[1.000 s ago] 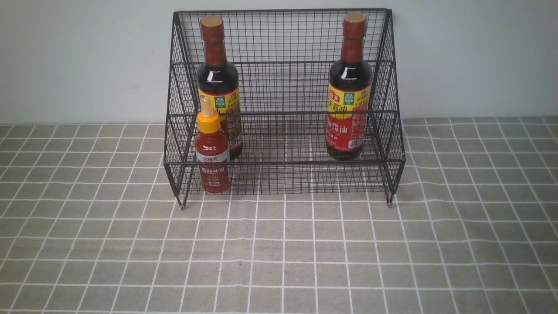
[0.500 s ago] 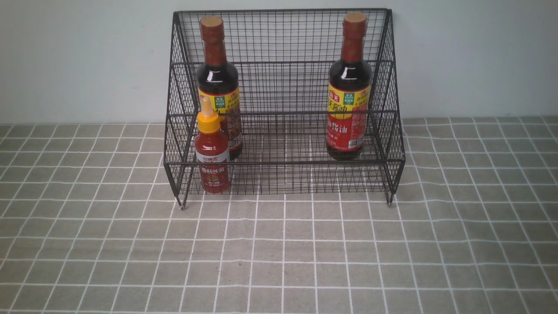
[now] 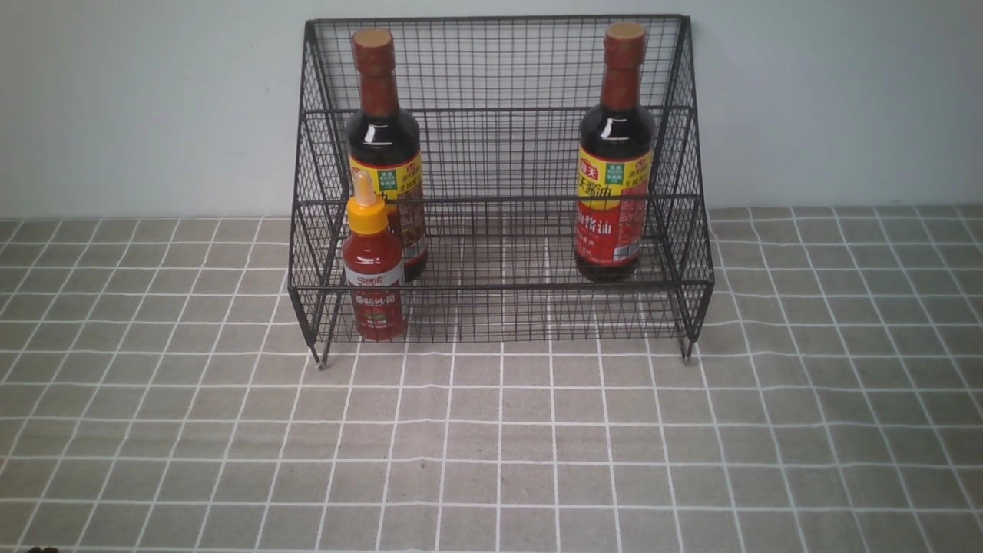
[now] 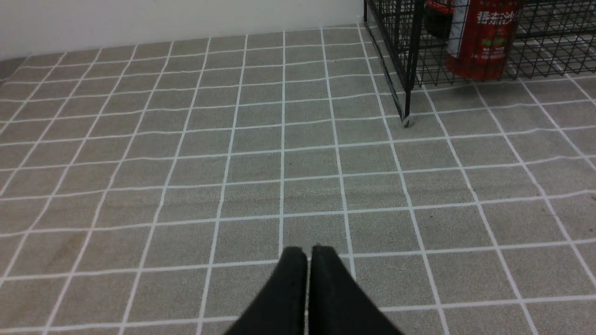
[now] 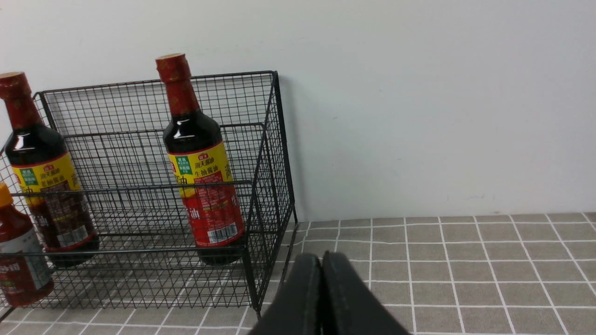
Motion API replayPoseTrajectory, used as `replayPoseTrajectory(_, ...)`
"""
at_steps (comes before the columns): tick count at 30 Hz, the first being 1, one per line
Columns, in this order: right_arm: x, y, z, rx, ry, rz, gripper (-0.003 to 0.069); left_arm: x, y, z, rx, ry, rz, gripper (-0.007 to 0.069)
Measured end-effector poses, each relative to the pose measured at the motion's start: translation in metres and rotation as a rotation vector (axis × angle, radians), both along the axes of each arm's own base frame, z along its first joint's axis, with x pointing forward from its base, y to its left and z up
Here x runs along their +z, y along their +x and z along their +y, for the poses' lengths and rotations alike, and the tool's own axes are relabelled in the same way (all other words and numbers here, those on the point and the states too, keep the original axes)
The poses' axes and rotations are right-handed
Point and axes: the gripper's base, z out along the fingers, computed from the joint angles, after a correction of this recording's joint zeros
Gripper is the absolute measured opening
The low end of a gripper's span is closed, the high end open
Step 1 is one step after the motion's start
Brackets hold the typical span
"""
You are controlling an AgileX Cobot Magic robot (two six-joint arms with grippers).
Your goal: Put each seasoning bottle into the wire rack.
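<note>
Seasoning bottles (image 3: pixel 614 153) upright, dark wire rack (image 3: pixel 499 307), two stepped tiers

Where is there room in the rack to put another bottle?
The wire rack has bare mesh on both tiers, in the middle between the left soy-sauce bottle and the right soy-sauce bottle. The left end is crowded: the red sauce bottle stands just in front of the left one.

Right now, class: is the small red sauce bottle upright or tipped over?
Upright. The red sauce bottle stands on its base inside the wire rack, nozzle cap pointing straight up.
</note>
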Motion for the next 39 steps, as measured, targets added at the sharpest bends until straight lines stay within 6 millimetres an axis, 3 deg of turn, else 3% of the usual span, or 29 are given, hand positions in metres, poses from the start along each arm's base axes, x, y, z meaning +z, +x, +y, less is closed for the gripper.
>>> replayPoseTrajectory(34, -0.001, 0.0, -0.001, -0.006, -0.038, -0.004, -0.0012, 0.0, 0.0, 0.001, 0.004, 0.02, -0.001, -0.0007)
replayPoseTrajectory(39, -0.02, 0.0, -0.003, -0.033, -0.134, 0.002, -0.0012, 0.0, 0.0, 0.001, 0.004, 0.02, -0.001, -0.0007)
